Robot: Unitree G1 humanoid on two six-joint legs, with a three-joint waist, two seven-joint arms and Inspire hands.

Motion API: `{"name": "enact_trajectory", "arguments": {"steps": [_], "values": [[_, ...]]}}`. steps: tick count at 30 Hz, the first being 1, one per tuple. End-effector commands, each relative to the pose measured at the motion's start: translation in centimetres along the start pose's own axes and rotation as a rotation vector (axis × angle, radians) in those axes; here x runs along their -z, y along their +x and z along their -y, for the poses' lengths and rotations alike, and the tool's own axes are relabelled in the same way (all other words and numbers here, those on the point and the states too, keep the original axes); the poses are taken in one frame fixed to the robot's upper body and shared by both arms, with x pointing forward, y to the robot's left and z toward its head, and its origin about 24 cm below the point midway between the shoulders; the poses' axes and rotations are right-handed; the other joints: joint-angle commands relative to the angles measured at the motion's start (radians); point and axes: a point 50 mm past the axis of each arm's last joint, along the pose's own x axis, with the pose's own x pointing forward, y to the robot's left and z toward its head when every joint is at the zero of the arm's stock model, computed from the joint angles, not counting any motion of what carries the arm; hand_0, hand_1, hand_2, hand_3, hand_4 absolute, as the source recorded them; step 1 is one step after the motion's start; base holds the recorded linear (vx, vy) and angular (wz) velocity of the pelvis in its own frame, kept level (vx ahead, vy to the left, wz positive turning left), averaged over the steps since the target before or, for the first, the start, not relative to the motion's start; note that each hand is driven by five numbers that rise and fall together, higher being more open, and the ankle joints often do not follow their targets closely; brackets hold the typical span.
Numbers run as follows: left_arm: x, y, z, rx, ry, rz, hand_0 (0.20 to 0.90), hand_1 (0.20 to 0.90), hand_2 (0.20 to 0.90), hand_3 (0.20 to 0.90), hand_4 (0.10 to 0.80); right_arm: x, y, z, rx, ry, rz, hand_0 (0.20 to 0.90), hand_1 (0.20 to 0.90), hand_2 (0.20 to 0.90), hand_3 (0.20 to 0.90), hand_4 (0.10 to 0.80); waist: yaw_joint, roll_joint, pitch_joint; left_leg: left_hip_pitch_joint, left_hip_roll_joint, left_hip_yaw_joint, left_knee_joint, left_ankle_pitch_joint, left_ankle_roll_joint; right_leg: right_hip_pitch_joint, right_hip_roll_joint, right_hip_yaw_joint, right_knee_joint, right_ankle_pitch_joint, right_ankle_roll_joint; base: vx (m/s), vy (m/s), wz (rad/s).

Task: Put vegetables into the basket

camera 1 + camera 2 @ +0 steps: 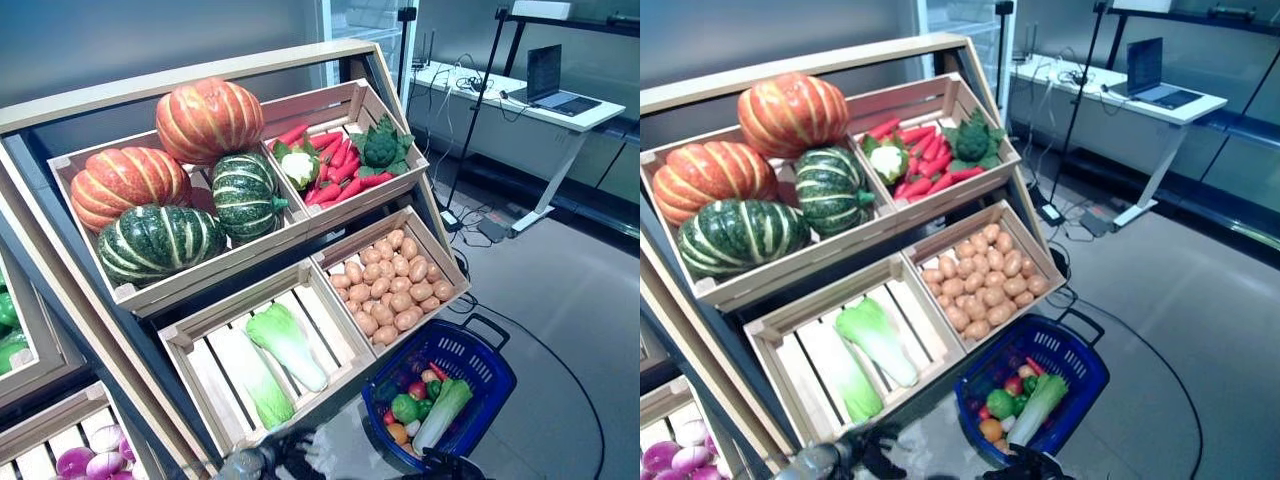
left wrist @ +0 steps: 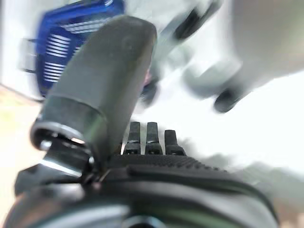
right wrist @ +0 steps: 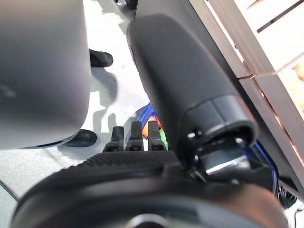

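Vegetables, mixed red, green and orange (image 1: pixel 425 400), lay inside the blue plastic basket (image 1: pixel 490 360) on the floor, just below the wooden potato crate (image 1: pixel 392 283). Left hand (image 2: pixel 147 142) and right hand (image 3: pixel 133 140) hung empty beside the basket, fingers straight.

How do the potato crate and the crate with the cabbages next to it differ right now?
The potato crate is packed almost edge to edge with small tan potatoes; the cabbage crate holds only two long green-and-white cabbages, with bare slats on both sides. The potato crate sits nearer the blue basket; the cabbage crate sits farther from it, on the robot's left. Both are pale wooden crates, tilted, on the stand's lower row.
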Motion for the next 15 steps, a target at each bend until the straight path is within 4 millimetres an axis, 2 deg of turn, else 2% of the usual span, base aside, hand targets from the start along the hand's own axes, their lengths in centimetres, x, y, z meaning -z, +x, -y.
{"name": "enact_trajectory", "arguments": {"steps": [1, 3, 6, 8, 10, 13, 15], "values": [[-7.8, -2.2, -9.5, -0.291, 0.253, 0.265, 0.9, 0.9, 0.9, 0.9, 0.8, -3.0, 0.3, 0.1, -0.002, -0.014, 0.097, 0.9, 0.9, 0.9, 0.9, 0.8, 0.016, -0.024, 0.063, 0.075, 0.023, 0.037, 0.009, -0.107, -0.018, -0.039, -0.054, 0.015, 0.012, 0.059, 0.012, -0.024, -0.03, 0.07], [-10.2, -4.9, -12.3, -0.392, 0.511, 0.323, 0.9, 0.9, 0.9, 0.9, 0.8, -2.4, 0.0, 0.8, 0.012, -0.004, 0.104, 0.9, 0.9, 0.9, 0.9, 0.8, 0.027, -0.019, 0.065, 0.064, 0.024, 0.029, 0.009, -0.102, -0.021, -0.044, -0.055, 0.003, 0.006, 0.063, 0.009, -0.033, -0.048, 0.09], [-11.5, -7.2, -14.4, -0.475, 0.707, 0.325, 0.9, 0.9, 0.9, 0.9, 0.8, -2.5, -0.3, 1.6, 0.021, -0.003, 0.121, 0.9, 0.9, 0.9, 0.9, 0.8, 0.033, -0.014, 0.074, 0.048, 0.026, 0.018, 0.009, -0.094, -0.027, -0.056, -0.052, -0.007, 0.01, 0.061, 0.003, -0.042, -0.039, 0.12], [-11.9, -7.8, -15.2, -0.511, 0.782, 0.307, 0.9, 0.9, 0.9, 0.9, 0.8, -2.8, -0.4, 2.1, 0.032, -0.003, 0.132, 0.9, 0.9, 0.9, 0.9, 0.8, 0.033, -0.009, 0.081, 0.039, 0.027, 0.014, 0.009, -0.088, -0.028, -0.072, -0.05, -0.007, 0.026, 0.054, -0.003, -0.067, -0.01, 0.08], [-12.6, -8.7, -16.2, -0.567, 0.951, 0.271, 0.9, 0.9, 0.9, 0.9, 0.8, -3.4, -0.7, 3.2, 0.049, -0.001, 0.157, 0.9, 0.9, 0.9, 0.9, 0.8, 0.033, 0.004, 0.105, 0.021, 0.028, 0.001, 0.016, -0.079, -0.028, -0.096, -0.046, -0.007, 0.073, 0.033, -0.014, -0.093, -0.005, 0.05], [-13.2, -9.2, -16.9, -0.607, 1.111, 0.238, 0.9, 0.9, 0.9, 0.9, 0.8, -4.3, -1.0, 4.0, 0.056, 0.005, 0.191, 0.9, 0.9, 0.9, 0.9, 0.8, 0.028, 0.014, 0.134, -0.007, 0.025, -0.014, 0.053, -0.08, -0.03, -0.122, -0.043, -0.006, 0.121, 0.011, -0.027, -0.089, 0.002, 0.17], [-14.0, -9.2, -17.6, -0.648, 1.188, 0.233, 0.9, 0.9, 0.9, 0.9, 0.8, -5.4, -1.3, 5.0, 0.072, -0.007, 0.216, 0.9, 0.9, 0.9, 0.9, 0.8, 0.019, 0.028, 0.173, -0.053, 0.022, -0.029, 0.117, -0.085, -0.041, -0.155, -0.042, 0.0, 0.174, -0.009, -0.043, -0.129, 0.028, 0.27]]}}
